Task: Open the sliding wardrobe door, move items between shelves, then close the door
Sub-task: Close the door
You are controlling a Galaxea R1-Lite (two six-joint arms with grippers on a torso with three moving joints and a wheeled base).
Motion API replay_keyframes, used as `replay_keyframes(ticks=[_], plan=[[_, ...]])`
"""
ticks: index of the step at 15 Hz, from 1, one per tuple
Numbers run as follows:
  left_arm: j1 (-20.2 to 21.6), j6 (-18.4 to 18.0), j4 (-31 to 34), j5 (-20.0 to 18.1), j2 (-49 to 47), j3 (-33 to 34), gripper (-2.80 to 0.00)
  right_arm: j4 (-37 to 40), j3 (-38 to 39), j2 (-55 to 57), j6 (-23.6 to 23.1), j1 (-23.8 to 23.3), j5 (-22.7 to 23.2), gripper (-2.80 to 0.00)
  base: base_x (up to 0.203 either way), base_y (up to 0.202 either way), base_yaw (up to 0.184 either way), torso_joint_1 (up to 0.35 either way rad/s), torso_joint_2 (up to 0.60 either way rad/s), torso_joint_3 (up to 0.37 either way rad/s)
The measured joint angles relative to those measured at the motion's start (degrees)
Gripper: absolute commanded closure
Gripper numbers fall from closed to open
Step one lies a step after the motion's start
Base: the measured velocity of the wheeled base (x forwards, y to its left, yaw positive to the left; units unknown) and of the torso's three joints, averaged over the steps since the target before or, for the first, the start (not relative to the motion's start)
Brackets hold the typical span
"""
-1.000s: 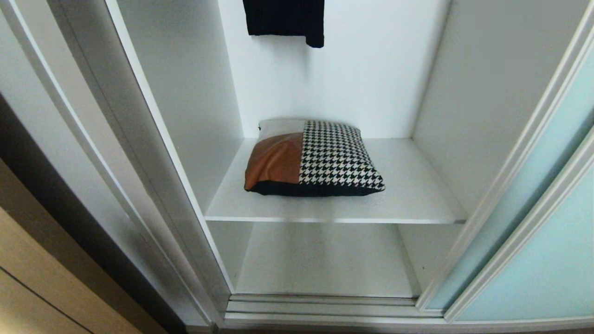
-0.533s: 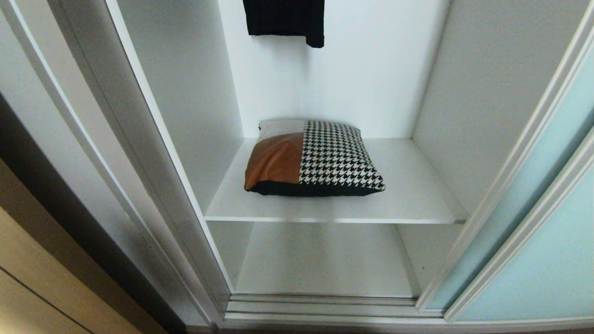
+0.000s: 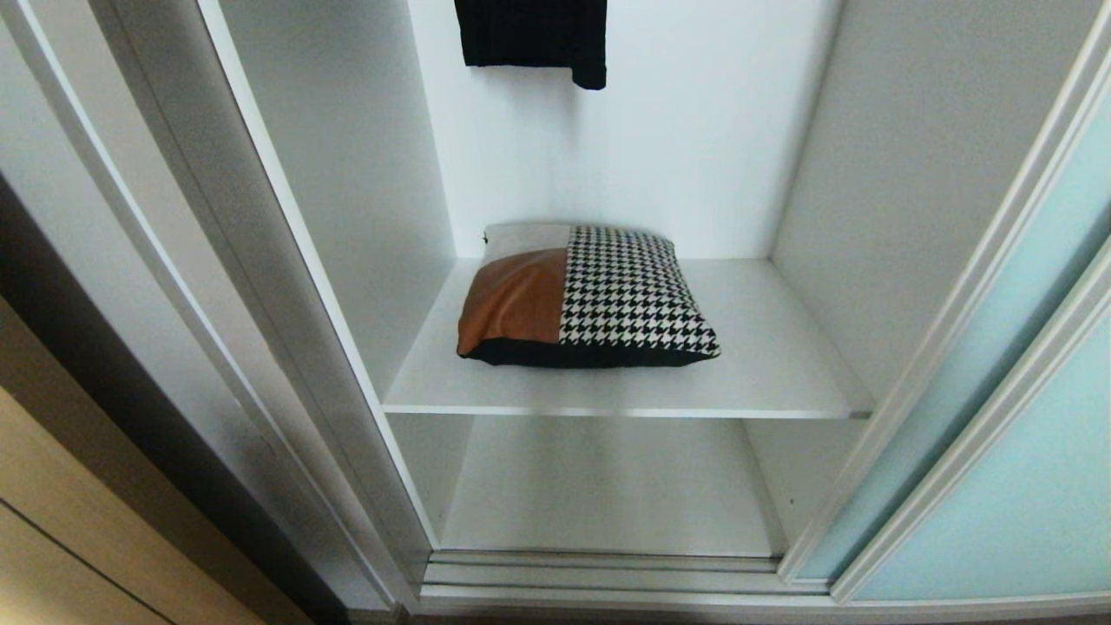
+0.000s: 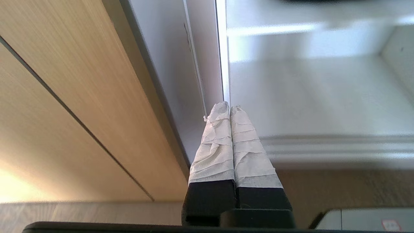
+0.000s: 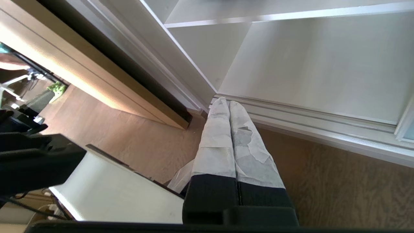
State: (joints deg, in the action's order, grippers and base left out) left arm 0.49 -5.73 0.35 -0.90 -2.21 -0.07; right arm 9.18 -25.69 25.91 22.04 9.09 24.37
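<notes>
The wardrobe stands open, its frosted aqua sliding door (image 3: 1033, 486) pushed to the right. A tan and houndstooth cushion (image 3: 586, 295) lies flat on the upper white shelf (image 3: 781, 373). The lower shelf (image 3: 608, 486) is bare. Neither arm shows in the head view. My left gripper (image 4: 229, 108) is shut and empty, low in front of the wardrobe's left frame, with the lower shelf (image 4: 317, 97) beyond it. My right gripper (image 5: 228, 104) is shut and empty above the floor, just short of the bottom track (image 5: 323, 126).
A small black garment (image 3: 531, 39) hangs at the top of the back wall. A light wooden door (image 3: 61, 521) stands left of the wardrobe frame. My white base (image 5: 113, 194) and a dark arm part (image 5: 35, 161) lie over the wooden floor (image 5: 339, 187).
</notes>
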Motion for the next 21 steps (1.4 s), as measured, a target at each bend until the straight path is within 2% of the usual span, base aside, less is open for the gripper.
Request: replay_keyframes(ticks=[11,15,21], plan=[[0.0,0.0,-0.1,0.0,2.1,0.1,0.0,0.1,3.3,-4.5,-0.1,-0.1,-0.1,0.0,0.0,0.0,0.0,0.0,0.0,0.0],[0.0,0.0,-0.1,0.0,2.1,0.1,0.0,-0.1,4.0,-5.3,-0.8,-0.5,-4.4,0.0,0.0,0.0,0.0,0.0,0.0,0.0],[0.0,0.0,-0.1,0.0,2.1,0.1,0.0,2.1,5.1,-7.8,-3.9,-0.3,-5.5,0.0,0.0,0.0,0.0,0.0,0.0,0.0]])
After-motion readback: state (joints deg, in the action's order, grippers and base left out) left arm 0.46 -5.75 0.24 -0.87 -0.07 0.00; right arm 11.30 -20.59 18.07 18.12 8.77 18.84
